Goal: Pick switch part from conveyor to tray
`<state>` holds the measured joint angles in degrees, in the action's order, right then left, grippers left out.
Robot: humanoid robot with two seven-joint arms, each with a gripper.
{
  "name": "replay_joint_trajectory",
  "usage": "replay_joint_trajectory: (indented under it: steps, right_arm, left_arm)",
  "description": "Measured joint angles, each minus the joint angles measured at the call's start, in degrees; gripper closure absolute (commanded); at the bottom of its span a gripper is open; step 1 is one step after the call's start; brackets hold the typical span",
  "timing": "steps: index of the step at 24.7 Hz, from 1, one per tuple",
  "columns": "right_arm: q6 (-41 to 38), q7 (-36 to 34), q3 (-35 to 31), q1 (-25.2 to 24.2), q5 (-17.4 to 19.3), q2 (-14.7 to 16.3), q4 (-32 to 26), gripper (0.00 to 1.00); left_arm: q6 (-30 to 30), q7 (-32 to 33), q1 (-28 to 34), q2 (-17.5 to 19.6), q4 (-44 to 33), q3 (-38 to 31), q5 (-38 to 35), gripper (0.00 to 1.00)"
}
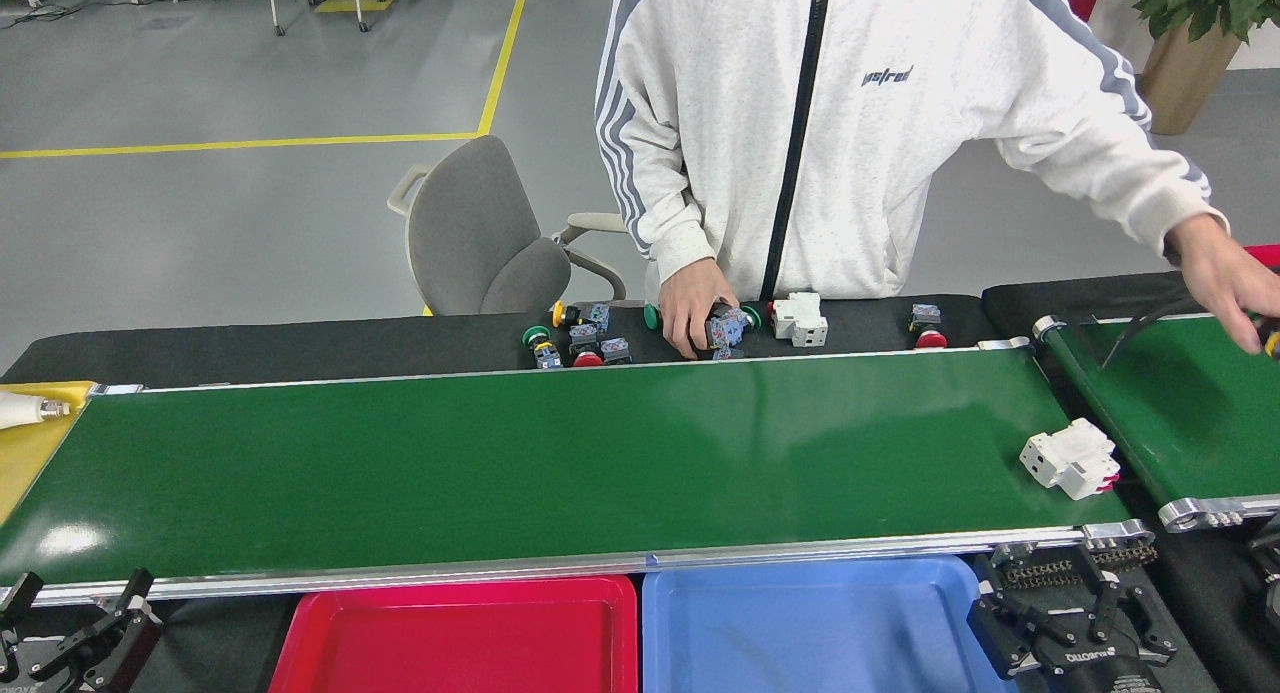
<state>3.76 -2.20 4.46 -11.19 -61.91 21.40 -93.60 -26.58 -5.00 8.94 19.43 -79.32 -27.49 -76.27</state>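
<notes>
A white switch part (pixel 1070 458) with a red tab lies at the right end of the long green conveyor (pixel 500 463), nothing touching it. Below the conveyor's near rail stand a red tray (pixel 460 638) and a blue tray (pixel 810 628), both with nothing in them. My right gripper (pixel 1065 623) hangs open just right of the blue tray, below and near the switch part. At the bottom left corner my left gripper (pixel 75 618) is open too, far from the part.
A person stands behind the conveyor. One hand (pixel 700 313) holds a part among loose switch parts (pixel 580 338) on the black table; the other hand (pixel 1225 283) reaches over the smaller green belt (pixel 1190 413) at right. A grey chair (pixel 480 233) stands behind.
</notes>
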Motion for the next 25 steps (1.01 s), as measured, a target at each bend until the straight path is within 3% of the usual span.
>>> replay_joint_trajectory:
  steps: [9, 18, 25]
  right_arm:
    - [0.2, 4.4, -1.6, 4.0, 0.2, 0.0, 1.5, 0.00]
    - [-1.8, 7.2, -1.8, 10.1, 0.3, 0.0, 8.4, 0.00]
    - [-5.3, 9.2, -0.6, 11.3, 2.1, 0.0, 9.8, 0.00]
  left_arm:
    - [0.0, 0.0, 0.0, 0.0, 0.0, 0.0, 0.0, 0.00]
    - [0.0, 0.0, 0.0, 0.0, -0.1, 0.3, 0.0, 0.00]
    - [0.0, 0.0, 0.0, 0.0, -0.2, 0.4, 0.0, 0.00]
